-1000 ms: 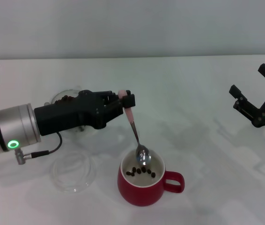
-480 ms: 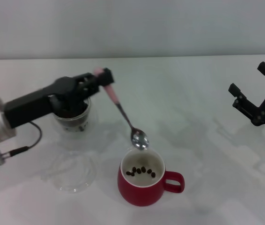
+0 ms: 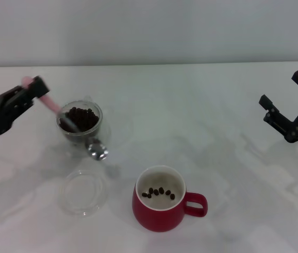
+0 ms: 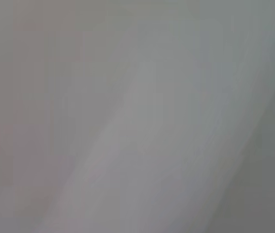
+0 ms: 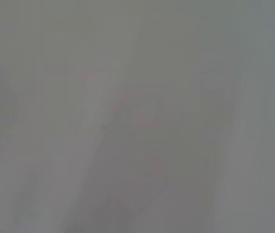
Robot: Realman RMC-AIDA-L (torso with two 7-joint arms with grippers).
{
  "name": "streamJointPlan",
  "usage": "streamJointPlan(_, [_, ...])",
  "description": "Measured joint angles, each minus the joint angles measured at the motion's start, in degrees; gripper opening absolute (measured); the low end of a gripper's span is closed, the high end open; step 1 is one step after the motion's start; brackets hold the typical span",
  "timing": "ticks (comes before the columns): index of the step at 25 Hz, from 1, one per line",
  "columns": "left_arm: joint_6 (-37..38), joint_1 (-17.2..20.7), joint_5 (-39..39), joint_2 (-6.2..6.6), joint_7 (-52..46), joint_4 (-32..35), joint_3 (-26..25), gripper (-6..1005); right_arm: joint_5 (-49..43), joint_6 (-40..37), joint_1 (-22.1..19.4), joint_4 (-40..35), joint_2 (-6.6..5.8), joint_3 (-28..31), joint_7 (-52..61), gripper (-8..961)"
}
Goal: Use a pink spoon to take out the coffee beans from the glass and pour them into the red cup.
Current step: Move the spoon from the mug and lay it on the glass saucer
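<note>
The pink spoon (image 3: 67, 122) is held clamped by its handle in the left gripper (image 3: 30, 90), slanting across the glass (image 3: 80, 125) of coffee beans (image 3: 81, 118), its bowl just beside it, the red cup (image 3: 160, 206) well apart, the right gripper (image 3: 291, 108) parked open.

A flat, shallow clear glass dish (image 3: 83, 192) is lying on the white surface (image 3: 201, 105), sitting toward seven o'clock in the head view. It is resting upright and appears to be holding nothing. Beyond the far edge of the surface, toward twelve o'clock, a plain pale wall (image 3: 149, 29) is filling the background. Both wrist views are showing only a featureless grey blur.
</note>
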Motion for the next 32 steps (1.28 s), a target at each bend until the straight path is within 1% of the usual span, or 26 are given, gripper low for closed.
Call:
streamJointPlan(3, [0.1,2.3,0.1,0.19,2.0,-0.3,-0.9,128,0.1,0.0,0.0,0.0,-0.07,0.2,0.0,835])
streamJointPlan(6, [1.1,4.3,0.1,0.11,4.1,-1.3,-1.0,127,0.1,0.4,0.2,0.0,-0.08,0.2,0.0,835])
streamJointPlan(9, [3.2,5.2,0.1,0.01,5.7,-3.8,-1.3,127,0.1,0.6,0.3,-0.1,-0.08,0.2,0.0,835])
streamJointPlan(14, [5.9,5.3,0.1,-0.17,8.4,-9.5,-3.7,128,0.3,0.7,0.4,-0.1,-0.08,0.2,0.0,835])
streamJointPlan(15, [7.3,5.4,0.1,-0.42,9.5,-10.2,-3.9,128,0.3,0.8,0.4,-0.1,-0.08,0.2,0.0,835])
streamJointPlan(20, [10.2,5.4,0.6,-0.87,10.5,-11.3,-3.6,128,0.3,1.0,0.4,-0.2,-0.08,0.2,0.0,835])
streamJointPlan(26, [14.1,3.4,2.1,-1.7,12.0,-14.6,-3.5,127,0.3,1.1,0.4,-0.3,0.02,0.1,0.0,836])
streamJointPlan(32, [15.3,2.2,2.6,-1.9,12.7,-16.5,-3.5,127,0.4,1.2,0.4,-0.3,0.01,0.0,0.1,836])
